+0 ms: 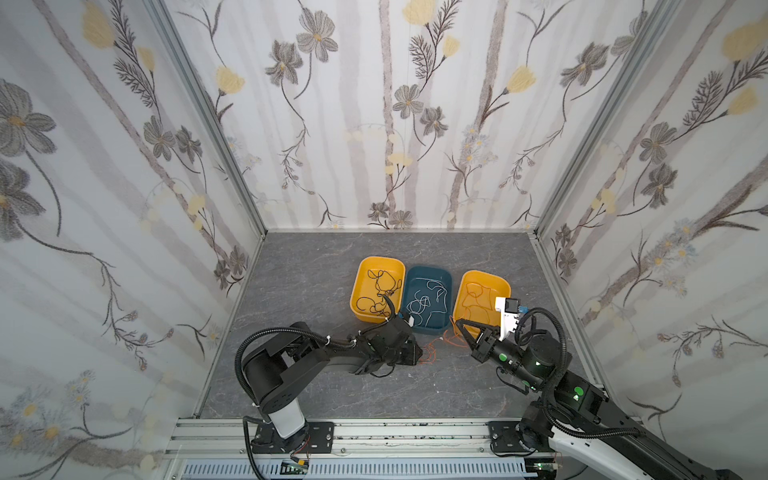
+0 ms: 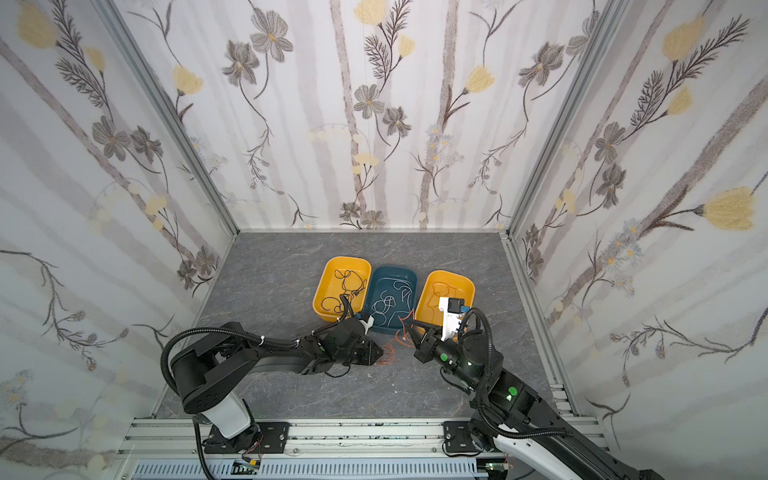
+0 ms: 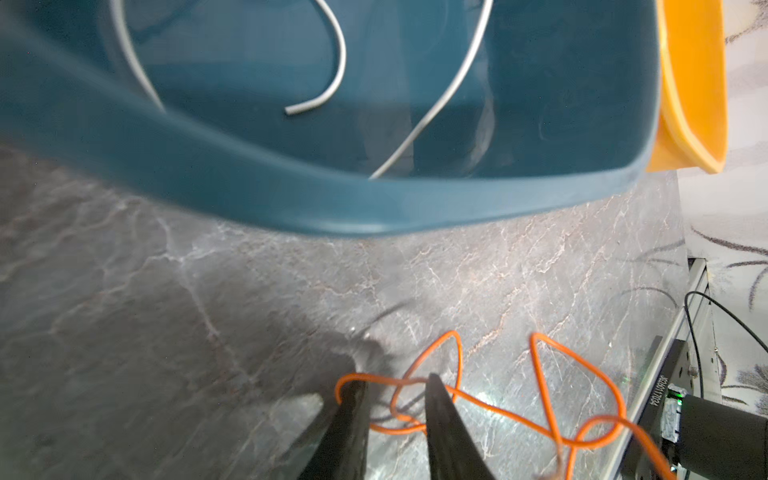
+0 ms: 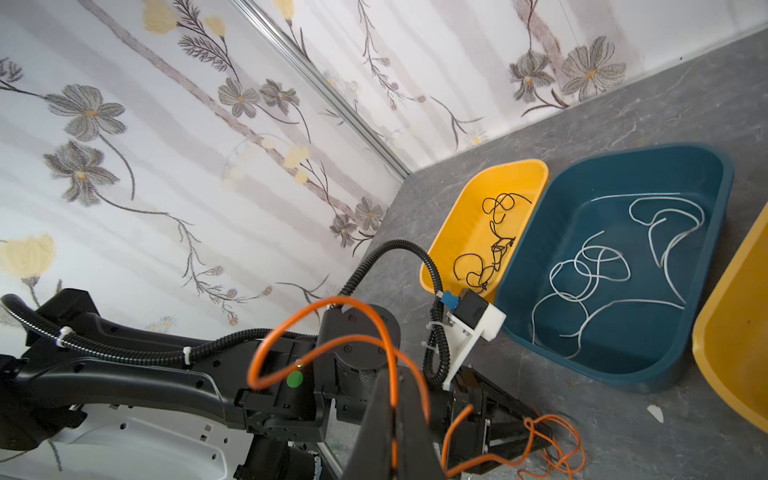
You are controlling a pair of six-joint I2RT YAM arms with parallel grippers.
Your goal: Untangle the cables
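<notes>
Colour sorts the wires: black cables [image 1: 384, 286] lie in the left yellow tray [image 1: 359, 266], white cables [image 1: 424, 305] in the blue tray [image 1: 428, 269], and orange strands [image 1: 473, 295] in the right yellow tray [image 1: 505, 286]. One tangled orange cable [image 4: 252, 370] remains on the tabletop [image 1: 311, 291], just below the blue tray in both top views. The right claw [image 1: 457, 322] is closed tight on a length of it and lifted, probably to draw that run clear of the knot. The left claw [image 3: 395, 380] sits low with its jaws partly apart, loops lying in the gap and nothing pinched, seemingly ready to pin the knot. The cable's long axis slants from the loops at lower left up toward the right claw.
</notes>
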